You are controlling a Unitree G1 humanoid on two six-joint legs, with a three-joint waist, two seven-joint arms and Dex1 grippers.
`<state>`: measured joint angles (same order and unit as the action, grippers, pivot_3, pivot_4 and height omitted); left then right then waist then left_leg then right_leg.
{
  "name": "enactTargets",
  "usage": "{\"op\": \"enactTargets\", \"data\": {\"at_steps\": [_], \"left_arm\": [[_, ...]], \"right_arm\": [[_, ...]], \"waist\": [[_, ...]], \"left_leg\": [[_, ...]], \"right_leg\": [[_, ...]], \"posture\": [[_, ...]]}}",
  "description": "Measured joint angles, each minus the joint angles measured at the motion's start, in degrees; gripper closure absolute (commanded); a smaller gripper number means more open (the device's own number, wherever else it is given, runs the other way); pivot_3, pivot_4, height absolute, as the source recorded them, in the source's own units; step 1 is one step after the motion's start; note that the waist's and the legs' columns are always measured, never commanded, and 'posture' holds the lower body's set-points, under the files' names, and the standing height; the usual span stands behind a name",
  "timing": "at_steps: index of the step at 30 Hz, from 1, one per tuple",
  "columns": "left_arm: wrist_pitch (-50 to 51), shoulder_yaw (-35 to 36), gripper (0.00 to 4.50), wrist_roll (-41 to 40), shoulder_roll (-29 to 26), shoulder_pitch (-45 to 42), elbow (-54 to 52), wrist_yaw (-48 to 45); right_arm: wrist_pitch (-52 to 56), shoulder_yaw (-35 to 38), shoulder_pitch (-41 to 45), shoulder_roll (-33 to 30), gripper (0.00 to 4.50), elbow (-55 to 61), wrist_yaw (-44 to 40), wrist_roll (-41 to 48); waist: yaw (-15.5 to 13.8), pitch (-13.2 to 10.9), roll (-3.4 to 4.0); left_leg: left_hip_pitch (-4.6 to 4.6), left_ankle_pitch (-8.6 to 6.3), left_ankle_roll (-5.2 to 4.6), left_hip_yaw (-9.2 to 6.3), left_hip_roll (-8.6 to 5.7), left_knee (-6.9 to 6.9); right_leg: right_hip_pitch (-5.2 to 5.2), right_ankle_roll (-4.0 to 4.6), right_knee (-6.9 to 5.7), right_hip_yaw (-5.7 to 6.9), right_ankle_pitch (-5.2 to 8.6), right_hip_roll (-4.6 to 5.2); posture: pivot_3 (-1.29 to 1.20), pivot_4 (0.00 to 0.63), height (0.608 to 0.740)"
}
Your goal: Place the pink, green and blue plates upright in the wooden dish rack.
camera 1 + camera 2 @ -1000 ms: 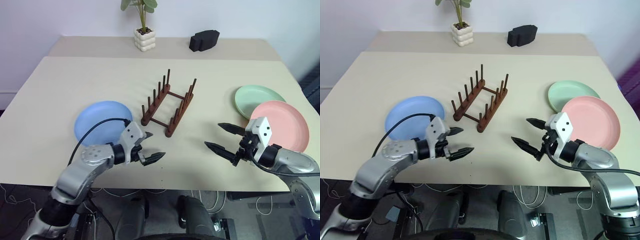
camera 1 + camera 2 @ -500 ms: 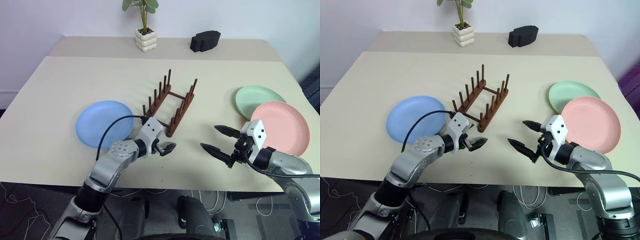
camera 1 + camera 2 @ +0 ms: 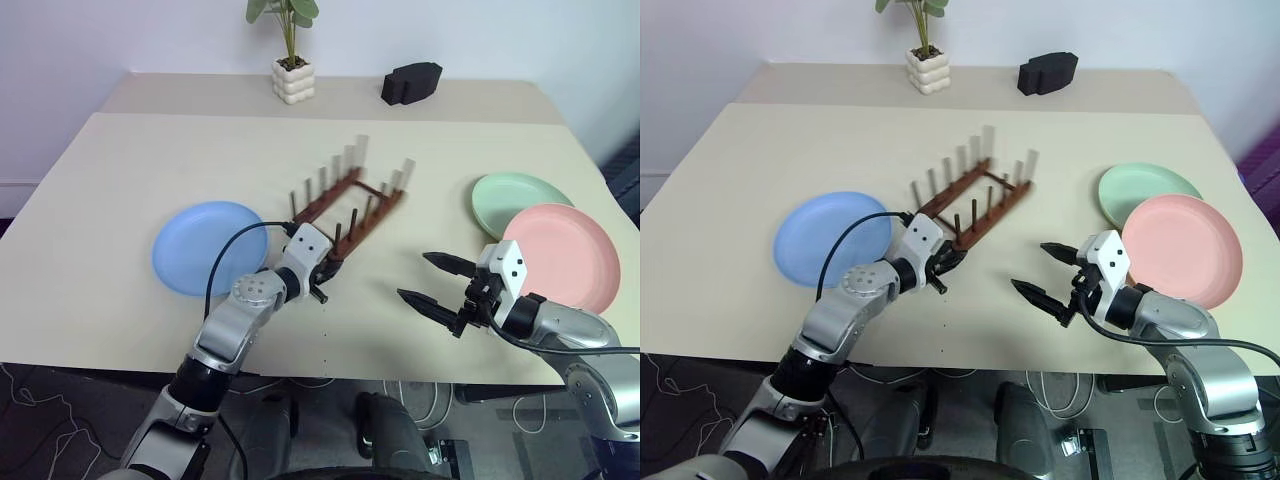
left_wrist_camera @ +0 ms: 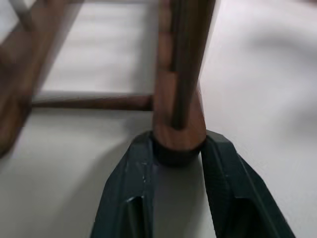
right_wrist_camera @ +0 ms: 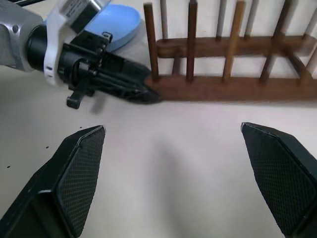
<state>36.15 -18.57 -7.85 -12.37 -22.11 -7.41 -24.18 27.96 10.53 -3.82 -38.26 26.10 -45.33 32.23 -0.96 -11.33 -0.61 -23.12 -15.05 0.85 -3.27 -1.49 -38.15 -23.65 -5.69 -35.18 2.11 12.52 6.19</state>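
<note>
i see the wooden dish rack [image 3: 345,200] near the middle of the tabletop [image 3: 150,160], a small dark reddish-brown frame of two base rails with rows of upright pegs joined by crossbars; its far pegs smear pale in my head views, and it lies slanted, its near end toward the front edge and its far end angled toward the right edge. my left gripper [image 4: 177,153] has its two black fingers [image 4: 130,183] pinched on the rounded near end of one base rail, which my left wrist view shows wedged between them and touching both. my right gripper [image 3: 432,281] hangs above the tabletop near the front edge, right of the rack and apart from it, its fingers spread wide with nothing between them. the blue plate [image 3: 205,247] lies flat toward the left edge, just beside my left arm. the green plate [image 3: 515,197] lies flat near the right edge, and the pink plate [image 3: 562,255] lies flat just in front of it, overlapping its near rim. a potted plant [image 3: 290,60] and a black blocky object [image 3: 410,81] stand along the back edge. compared with a second ago, my left gripper has come in from beside the blue plate to the rack and narrowed from wide open onto the rail, and the rack has swung its far end rightward; my right gripper stays about where it was, and the three plates have not moved.
</note>
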Motion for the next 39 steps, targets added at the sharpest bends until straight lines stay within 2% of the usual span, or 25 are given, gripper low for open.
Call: {"op": "enactTargets", "data": {"at_steps": [6, 12, 21, 26, 32, 33, 35, 39], "left_arm": [[-5.67, -0.73, 3.72, 1.1, -1.17, -1.03, 3.56, -4.75], [-14.42, -2.94, 3.72, 0.92, -4.68, -5.65, 10.74, -17.31], [-25.5, -0.53, 3.72, -2.75, -11.78, -13.1, 21.79, -38.57], [-28.46, -1.06, 3.72, -2.59, -11.77, -14.55, 25.9, -45.34], [-31.0, -1.75, 3.72, -0.71, -10.05, -17.49, 29.99, -47.97], [-31.13, -2.08, 2.92, -0.23, -9.75, -17.85, 30.81, -48.11], [-31.56, -2.26, 2.33, 0.26, -9.47, -18.21, 31.88, -48.13], [-32.8, -2.15, 0.41, 1.4, -9.45, -18.66, 32.64, -47.09]], "right_arm": [[-0.76, 0.04, -1.71, -0.02, 0.0, -0.43, 0.04, -0.5], [-1.2, -0.77, -4.23, -0.01, 0.0, -0.47, 0.19, -2.42], [-2.53, -0.82, -6.53, 0.36, 0.0, -0.45, 1.11, -3.4], [-2.53, -0.8, -7.51, 0.51, 0.0, -0.19, 1.94, -3.53], [-2.16, -0.62, -9.13, 0.51, 0.0, 1.53, 3.14, -3.71], [-1.98, -0.53, -9.35, 0.51, 0.0, 1.79, 3.43, -3.71], [-1.89, -0.43, -9.66, 0.51, 0.0, 2.24, 3.62, -3.69], [-1.01, 0.53, -10.05, 0.4, 0.0, 3.25, 3.99, -3.27]], "waist": [[-0.01, 0.01, 0.02], [0.13, 0.01, 0.02], [0.16, 0.01, 0.04], [0.11, 0.01, 0.03], [0.22, 0.01, 0.03], [0.26, 0.01, 0.03], [0.24, 0.01, 0.03], [0.19, 0.01, 0.03]], "left_leg": [[-0.01, 0.0, 0.0, 0.02, 0.0, 0.0], [-0.08, 0.0, 0.0, 0.12, -0.01, 0.01], [-0.12, 0.0, 0.0, 0.18, 0.06, 0.01], [-0.15, 0.0, 0.0, 0.17, 0.06, 0.0], [-0.13, 0.0, -0.01, 0.17, 0.06, 0.0], [-0.13, 0.0, -0.01, 0.17, 0.06, 0.0], [-0.13, 0.0, -0.01, 0.15, 0.07, 0.0], [-0.13, 0.0, -0.01, 0.14, 0.09, 0.0]], "right_leg": [[0.0, 0.01, 0.0, 0.01, 0.0, 0.0], [-0.08, 0.02, 0.02, 0.02, 0.0, -0.01], [-0.14, 0.04, -0.02, 0.0, -0.02, -0.11], [-0.15, 0.02, 0.01, 0.01, -0.03, -0.11], [-0.15, -0.09, -0.03, 0.0, -0.08, -0.11], [-0.15, -0.13, -0.03, 0.0, -0.11, -0.12], [-0.15, -0.14, -0.03, 0.01, -0.11, -0.14], [-0.15, -0.14, -0.03, 0.0, -0.12, -0.15]], "posture": [[0.0, 0.15, 0.74], [0.0, 0.15, 0.74], [0.0, 0.15, 0.74], [0.0, 0.15, 0.74], [0.0, 0.15, 0.74], [0.0, 0.15, 0.74], [0.0, 0.15, 0.74], [0.0, 0.15, 0.74]]}}
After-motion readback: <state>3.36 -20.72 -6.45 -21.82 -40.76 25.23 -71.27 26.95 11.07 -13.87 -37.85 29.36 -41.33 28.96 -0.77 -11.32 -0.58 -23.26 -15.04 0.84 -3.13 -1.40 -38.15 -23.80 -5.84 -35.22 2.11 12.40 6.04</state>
